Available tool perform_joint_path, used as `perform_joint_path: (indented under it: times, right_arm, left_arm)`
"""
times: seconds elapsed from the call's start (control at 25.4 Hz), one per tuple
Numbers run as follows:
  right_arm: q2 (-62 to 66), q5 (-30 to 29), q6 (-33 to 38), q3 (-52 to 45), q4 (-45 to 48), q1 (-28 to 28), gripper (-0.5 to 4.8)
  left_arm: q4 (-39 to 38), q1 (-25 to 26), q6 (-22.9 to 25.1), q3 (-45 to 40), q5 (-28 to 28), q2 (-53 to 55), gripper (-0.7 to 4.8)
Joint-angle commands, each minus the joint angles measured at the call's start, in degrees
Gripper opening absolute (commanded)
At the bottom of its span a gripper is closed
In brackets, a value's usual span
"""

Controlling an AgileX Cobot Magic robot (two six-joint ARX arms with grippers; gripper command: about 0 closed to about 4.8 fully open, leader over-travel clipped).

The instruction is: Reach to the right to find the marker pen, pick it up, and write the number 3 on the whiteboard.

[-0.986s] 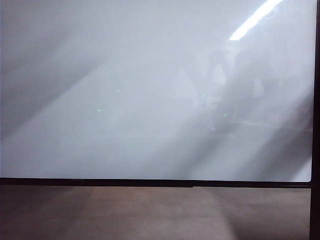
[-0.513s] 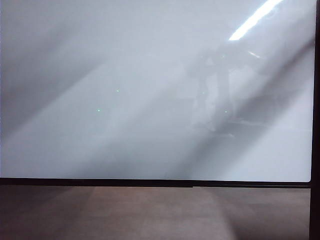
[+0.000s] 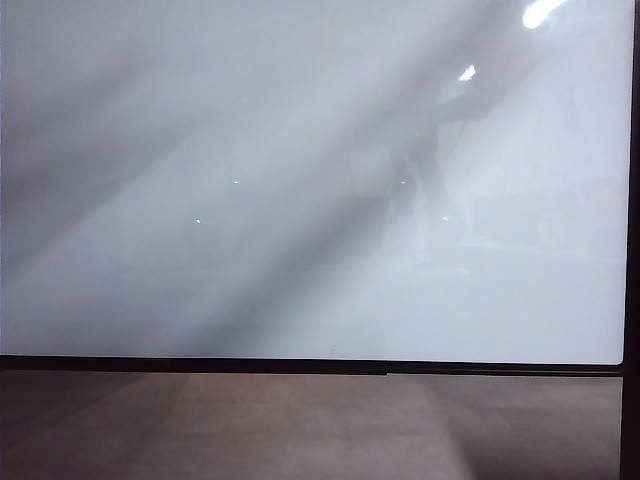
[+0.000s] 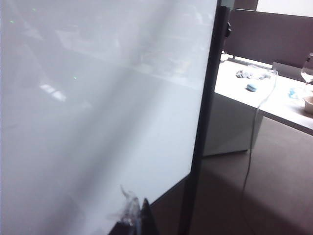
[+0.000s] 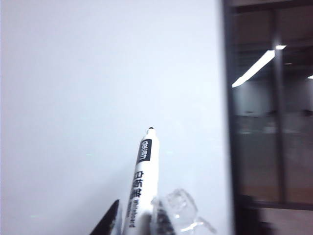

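Observation:
The whiteboard (image 3: 250, 150) fills almost the whole exterior view, glossy and blank; no number 3 is in view on it. Neither gripper shows in the exterior view, only dim reflections. In the right wrist view my right gripper (image 5: 137, 211) is shut on the marker pen (image 5: 143, 166), a white barrel with black print. Its dark tip (image 5: 150, 129) points at the whiteboard (image 5: 98, 73), a little inside the board's black side frame (image 5: 228, 98). I cannot tell whether the tip touches. My left gripper (image 4: 138, 209) hangs near the whiteboard (image 4: 98, 98) by a lower corner, fingertips together, holding nothing.
A thin black frame (image 3: 300, 366) runs along the board's lower edge, with brown-grey floor (image 3: 300, 430) below. Past the board's side stand a white desk (image 4: 230, 127) with small items and a hanging cable (image 4: 254, 137). A dim room with ceiling lights (image 5: 254, 68) lies beyond the frame.
The shadowy reflections on the board's right half have swung up and leftward, and the bright light streak at the top right has shrunk to a small patch.

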Motion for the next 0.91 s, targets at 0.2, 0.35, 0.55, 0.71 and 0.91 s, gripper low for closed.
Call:
perform_joint_path:
  times: [0.2, 0.35, 0.55, 0.71, 0.91]
  right_arm:
    - [1.16, 5.79, -0.28, 0.59, 0.26, 16.52, 0.49]
    - [3.8, 8.68, -1.38, 1.11, 0.37, 25.44, 0.49]
    - [8.35, 13.2, -8.2, 1.11, 0.9, 35.04, 0.49]
    - [12.68, 14.93, -10.75, 1.22, 5.66, 40.17, 0.49]
    - [17.4, 17.22, -10.97, 4.37, 7.5, 43.12, 0.49]
  left_arm:
    - [1.55, 0.07, 0.2, 0.2, -0.13, -1.2, -0.06]
    - [1.77, 0.07, -0.2, 0.2, -0.52, -1.99, -0.06]
    - [2.16, 0.09, -0.63, 0.2, -0.63, -2.6, -0.06]
    - [1.97, 0.09, -0.63, 0.2, -1.25, -3.34, -0.06]
    - [2.03, 0.09, -0.57, 0.2, -2.38, -4.09, -0.06]
